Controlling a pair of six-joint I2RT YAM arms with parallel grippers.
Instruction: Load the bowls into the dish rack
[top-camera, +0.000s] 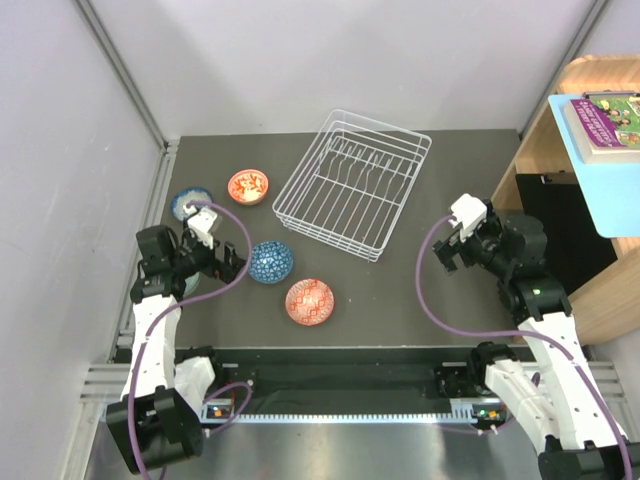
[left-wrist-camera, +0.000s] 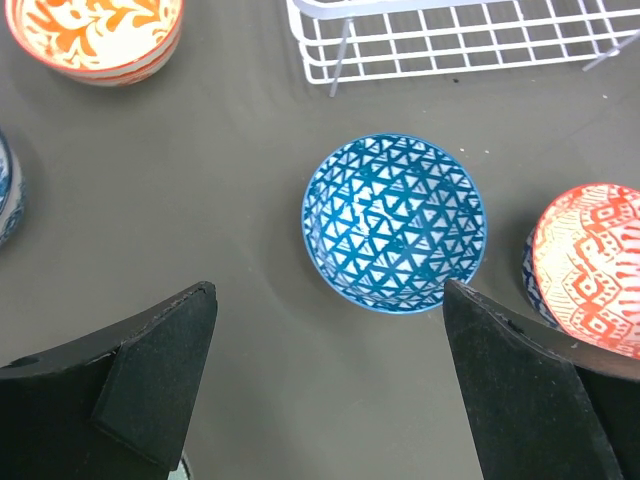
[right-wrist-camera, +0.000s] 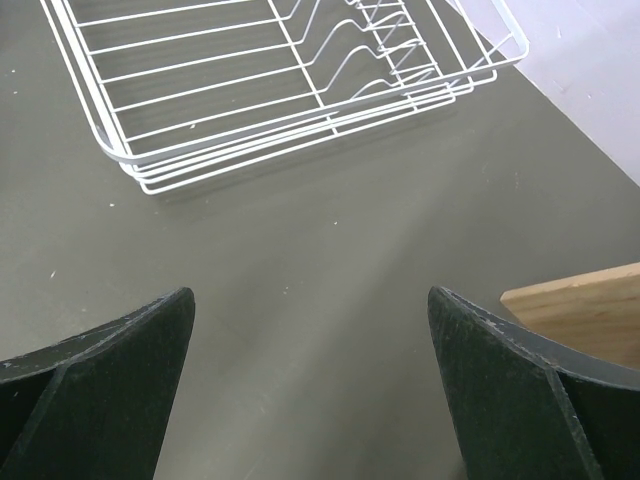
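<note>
Left gripper (top-camera: 224, 263) (left-wrist-camera: 328, 290), jaws spread wide and holding nothing, hangs above the dark table (top-camera: 400, 290) with the blue triangle-patterned bowl (top-camera: 271, 262) (left-wrist-camera: 395, 222) just beyond its fingertips, upright and untouched. Right gripper (top-camera: 447, 252) (right-wrist-camera: 310, 295), likewise wide open and empty, is poised over bare table on the right side, its fingers (right-wrist-camera: 110, 380) pointing toward the near right corner of the dish rack (top-camera: 325, 233) (right-wrist-camera: 280, 90). The rack, of white wire, sits at an angle in the middle of the far half of the table and carries no bowls. Five bowls show, all upright on the table to the left of the rack: the floral orange-red bowl (top-camera: 248, 186) (left-wrist-camera: 95, 35) nearest the rack's left corner; a second blue-and-white bowl (top-camera: 190, 203) at the far left, partly hidden by the left wrist; the triangle-patterned one; the geometric orange-red bowl (top-camera: 309, 301) (left-wrist-camera: 590, 265) nearest the arm bases; and a pale green one mostly hidden under the left arm. None of them touch. A wooden shelf (top-camera: 560, 150) (right-wrist-camera: 580, 310) stands at the table's right edge, with a book (top-camera: 605, 120) on top.
</note>
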